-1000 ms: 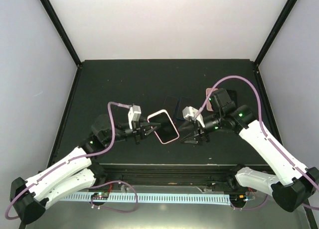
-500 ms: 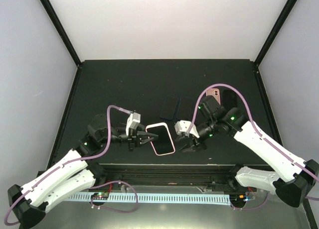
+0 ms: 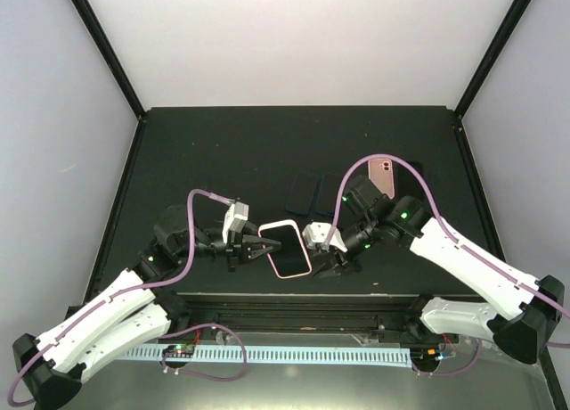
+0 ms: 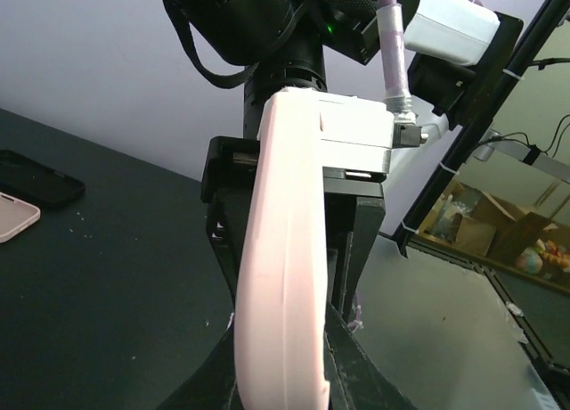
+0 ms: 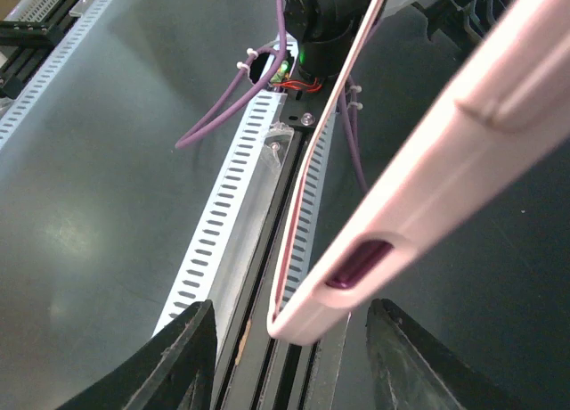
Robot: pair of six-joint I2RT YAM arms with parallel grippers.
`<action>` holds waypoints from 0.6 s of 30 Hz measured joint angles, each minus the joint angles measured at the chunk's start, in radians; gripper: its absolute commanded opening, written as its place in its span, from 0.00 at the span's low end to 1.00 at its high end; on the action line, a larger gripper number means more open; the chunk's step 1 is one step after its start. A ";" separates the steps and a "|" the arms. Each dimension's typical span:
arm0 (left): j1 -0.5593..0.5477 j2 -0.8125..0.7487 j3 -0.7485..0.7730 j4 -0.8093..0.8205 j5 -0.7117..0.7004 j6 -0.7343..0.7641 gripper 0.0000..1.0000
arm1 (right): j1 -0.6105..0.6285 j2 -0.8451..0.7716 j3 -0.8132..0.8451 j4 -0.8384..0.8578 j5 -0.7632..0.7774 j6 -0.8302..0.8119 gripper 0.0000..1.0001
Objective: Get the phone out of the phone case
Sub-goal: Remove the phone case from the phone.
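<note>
The phone, dark screen up, sits in a pink phone case [image 3: 286, 248] held above the table's near edge. My left gripper [image 3: 256, 247] is shut on the case's left end; in the left wrist view the pink case edge [image 4: 285, 267] stands between the black jaws of that gripper [image 4: 283, 374]. My right gripper [image 3: 331, 267] is open at the case's right side. In the right wrist view the case's corner with a port slot [image 5: 419, 196] hangs between the spread fingers of the gripper [image 5: 303, 356], touching neither.
Two dark blue cases [image 3: 303, 192] [image 3: 328, 192], a pink phone [image 3: 383, 176] and a black one [image 3: 410, 173] lie at the back right of the black table [image 3: 214, 151]. A slotted cable rail [image 5: 232, 214] runs along the near edge.
My left gripper has carried the cased phone a little left and nearer. My right arm has swung left, bringing its open gripper up to the phone's right side.
</note>
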 measured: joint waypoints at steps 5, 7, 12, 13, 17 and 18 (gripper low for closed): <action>0.005 -0.003 -0.003 0.000 0.003 -0.001 0.01 | 0.023 0.000 -0.013 0.030 0.008 0.013 0.39; 0.006 -0.003 -0.003 0.000 0.004 -0.001 0.02 | 0.029 0.000 -0.014 0.035 0.013 0.018 0.38; 0.013 -0.002 -0.003 0.000 0.005 -0.003 0.02 | 0.035 -0.005 -0.022 0.054 0.027 0.020 0.30; 0.015 -0.002 -0.003 0.000 0.005 -0.007 0.02 | 0.035 -0.011 -0.029 0.060 0.031 0.020 0.29; 0.018 0.000 -0.003 0.005 0.020 -0.024 0.01 | 0.037 -0.038 -0.046 0.079 0.043 0.017 0.23; 0.018 0.003 -0.003 0.008 0.024 -0.027 0.01 | 0.038 -0.042 -0.046 0.083 0.047 0.017 0.22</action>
